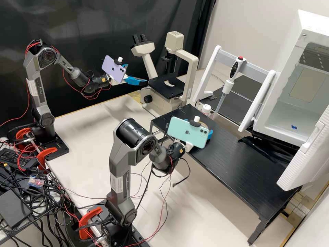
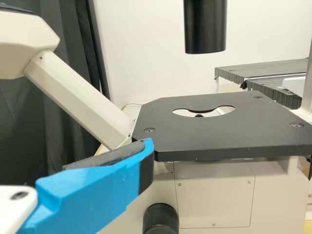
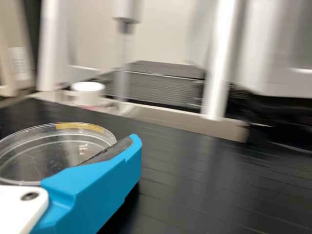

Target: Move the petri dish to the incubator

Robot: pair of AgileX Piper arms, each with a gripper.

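Two fingers of the right gripper [image 1: 209,134] pinched the petri dish [image 3: 46,158] between them above the black rack [image 3: 204,180]; the left gripper [image 1: 137,73] had its fingers spread beside the microscope [image 1: 159,85]. Carrying seemed in hand, next needing level travel beyond the right fingertips into the incubator [image 1: 313,29].

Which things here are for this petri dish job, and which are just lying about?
For the job:
petri dish
white cabinet, standing open, presumably the incubator

Seemingly just about:
microscope
pipette
small white container

Microscope [image 1: 161,86] left, incubator [image 1: 310,28] right, pipette [image 1: 235,68] between; low table [image 1: 245,164] in front of incubator.
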